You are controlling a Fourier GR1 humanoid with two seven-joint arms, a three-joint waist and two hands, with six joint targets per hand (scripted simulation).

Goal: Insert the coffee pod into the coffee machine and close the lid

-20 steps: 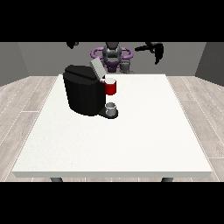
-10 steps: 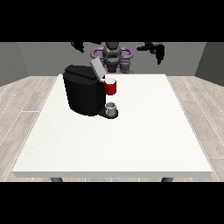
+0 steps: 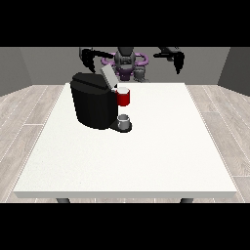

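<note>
While the robot sits small at the far edge of the white table [image 3: 146,156], both of its arms are raised above the tabletop, and neither hand touches anything.

At the view's left, a black hand [image 3: 88,57] hangs in the air above and behind the coffee machine, with its fingers pointing downward. Whether those fingers are spread or pressed together cannot be told; the hand holds nothing.

Below it, on the left half of the table and toward the far side, stands the coffee machine [image 3: 93,102], a squat black block. Its grey lid [image 3: 108,76] is tilted up and open, leaning to the left. Just under the lid, at the machine's right side, is a red part [image 3: 124,97] with a pale top; this may be the coffee pod resting in its slot, but that cannot be told for sure. Beneath the red part, a small grey cup [image 3: 124,120] stands on the machine's dark base plate.

In the middle, behind the machine, is the robot's grey and purple torso [image 3: 126,62].

At the view's right, the other black hand [image 3: 178,60] hangs well apart from the machine, above the far edge of the table, also pointing downward. Its fingers cannot be made out, and it carries nothing.
</note>
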